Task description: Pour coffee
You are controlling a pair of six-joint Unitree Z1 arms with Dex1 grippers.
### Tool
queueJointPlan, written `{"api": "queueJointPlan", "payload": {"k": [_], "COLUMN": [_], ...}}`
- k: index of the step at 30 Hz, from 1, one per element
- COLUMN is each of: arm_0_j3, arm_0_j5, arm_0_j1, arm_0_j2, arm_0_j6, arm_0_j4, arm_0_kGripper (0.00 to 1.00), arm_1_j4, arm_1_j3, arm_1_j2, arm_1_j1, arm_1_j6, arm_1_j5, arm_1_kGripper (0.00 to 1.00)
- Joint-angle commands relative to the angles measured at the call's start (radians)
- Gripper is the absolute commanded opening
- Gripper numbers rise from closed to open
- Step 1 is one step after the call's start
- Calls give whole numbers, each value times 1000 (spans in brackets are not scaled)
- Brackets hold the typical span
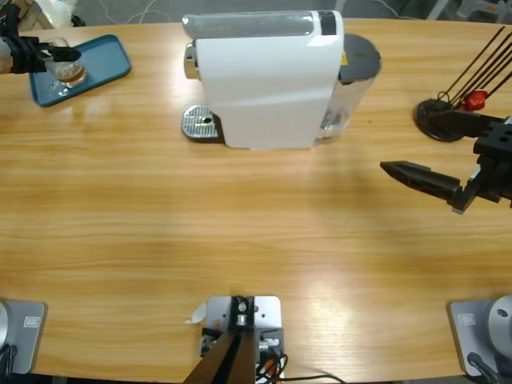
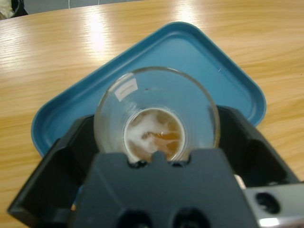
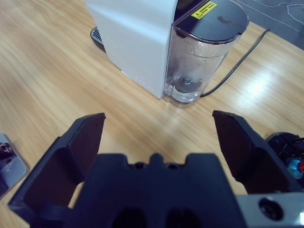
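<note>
Over the blue plastic tray point(image 2: 237, 85), the left claw point(image 2: 156, 137) opens around a clear glass cup point(image 2: 156, 102) holding shallow amber coffee point(image 2: 159, 137), seemingly just set down; keep it level. The right claw point(image 3: 156, 137) gapes empty.

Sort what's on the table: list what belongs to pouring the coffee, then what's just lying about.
Belongs to the job:
glass cup
coffee in it
blue tray
left gripper
coffee machine

Lying about:
black capsule stand
right gripper, open over bare table
</note>
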Motion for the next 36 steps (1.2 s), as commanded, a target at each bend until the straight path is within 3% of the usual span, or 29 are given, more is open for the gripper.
{"api": "queueJointPlan", "payload": {"k": [1, 7, 10, 13, 15, 18, 21, 26, 36], "arm_0_j3": [29, 111, 161, 212, 294, 387, 430, 429, 470], "arm_0_j5": [33, 64, 61, 60, 61, 58, 85, 94, 81], "arm_0_j1": [14, 11, -52, -232, -419, -602, -709, -725, -796], "arm_0_j2": [-45, -355, -569, -740, -803, -834, -804, -679, -602], "arm_0_j6": [-18, -27, -41, -42, -39, -33, -19, 0, -34], "arm_0_j4": [17, 115, 213, 323, 328, 326, 308, 263, 252], "arm_0_kGripper": [991, 977, 977, 965, 894, 885, 885, 889, 889], "arm_1_j4": [-13, -13, -13, -13, -13, -11, -8, -7, -7], "arm_1_j3": [31, 31, 31, 31, 30, 30, 30, 28, 27], "arm_1_j2": [-13, -7, 0, 4, 11, 18, 17, 25, 31], "arm_1_j1": [9, 9, 9, 9, 9, 9, 9, 9, 9], "arm_1_j6": [-5, -5, -5, -5, -5, -6, -6, -7, -7], "arm_1_j5": [8, 11, 8, 8, 8, 8, 10, 10, 11], "arm_1_kGripper": [1000, 1000, 1000, 1000, 1000, 1000, 1000, 1000, 1000]}}
